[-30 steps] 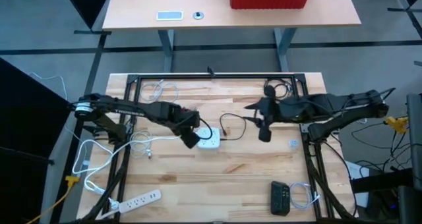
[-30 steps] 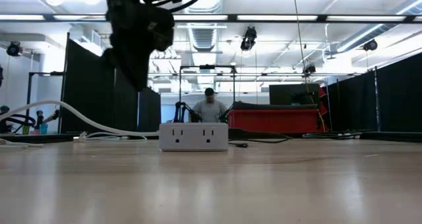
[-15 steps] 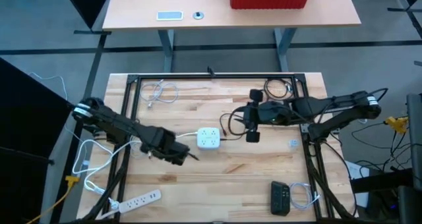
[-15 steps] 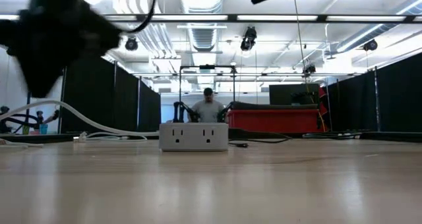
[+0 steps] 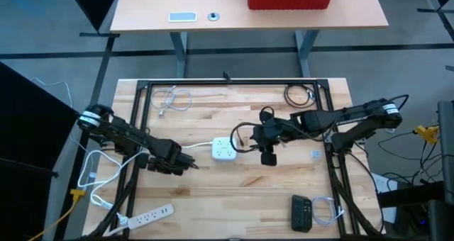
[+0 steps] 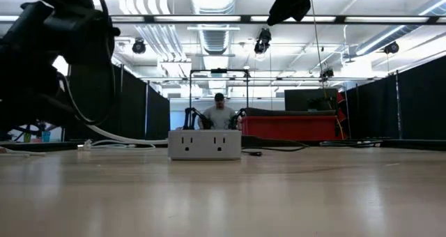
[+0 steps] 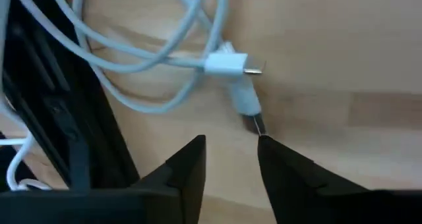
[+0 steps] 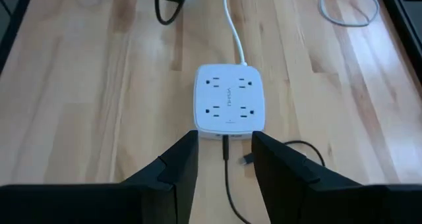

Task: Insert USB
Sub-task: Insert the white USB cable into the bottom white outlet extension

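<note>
— Ahead of the parted right claw (image 8: 224, 174)?
— White power cube (image 8: 229, 107), black cable (image 8: 226, 147) at its near edge; lettering unreadable.
— And the left claw (image 7: 231, 159)?
— Parted, above white USB plugs (image 7: 232, 65) on the wooden surface (image 7: 343, 46).

A white power cube (image 8: 229, 105) and white cable (image 7: 227, 64) lie on the pale wood-grain desk (image 5: 234, 188); a black cable (image 8: 227, 178), seemingly plugged in, trails off.

Looked straight down on the whole tabletop (image 5: 284, 181) from above; level across it from the near edge. Shared the hub (image 5: 224, 149) with the right wrist view; left wrist close on cables (image 7: 158, 59).
</note>
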